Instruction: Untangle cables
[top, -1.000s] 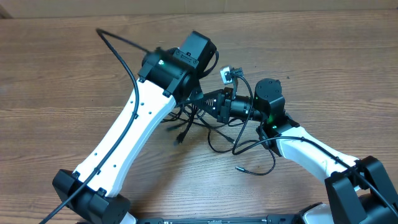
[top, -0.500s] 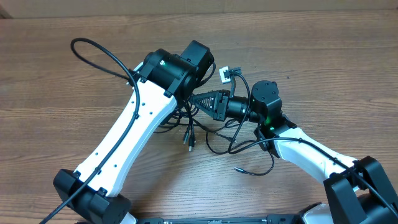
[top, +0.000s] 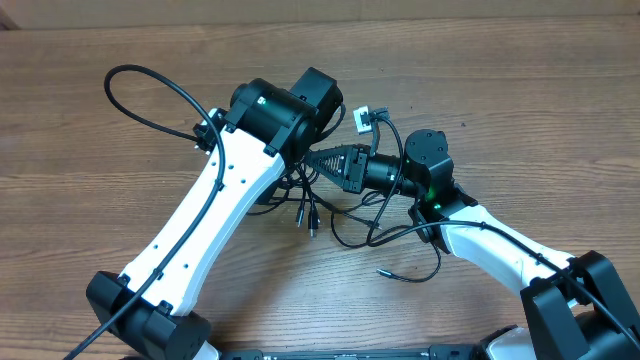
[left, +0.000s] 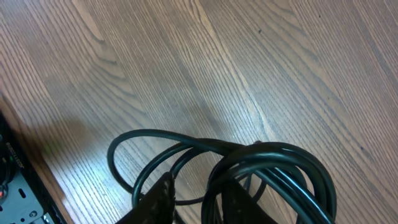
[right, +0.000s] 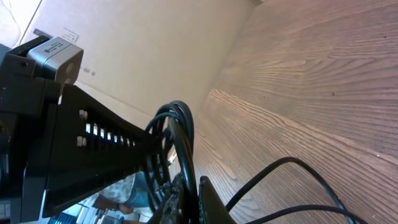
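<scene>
The cables (top: 345, 228) hang as a black tangle above the wooden table between the two arms, with two plug ends (top: 306, 218) pointing down. My right gripper (top: 320, 160) reaches left into the tangle. In the right wrist view it (right: 196, 190) is shut on a few strands of the cables (right: 184, 134). In the left wrist view my left gripper (left: 197, 182) stands with its jaws slightly apart. The looped bundle (left: 280, 160) drapes over its right finger (left: 239, 202), and one thin cord crosses the gap. From overhead, the left arm's wrist hides the left gripper.
The left arm's own thick black cable (top: 150, 85) arcs over the table at far left. A loose thin cord end (top: 385, 270) lies near the front. A small white camera (top: 365, 120) sits on the right wrist. Cardboard (top: 300, 8) lines the table's back edge.
The left gripper's jaws have parted a little. The left arm has shifted and its thick cable loop swung left. The plug ends moved slightly right. The right gripper has barely moved, still shut.
</scene>
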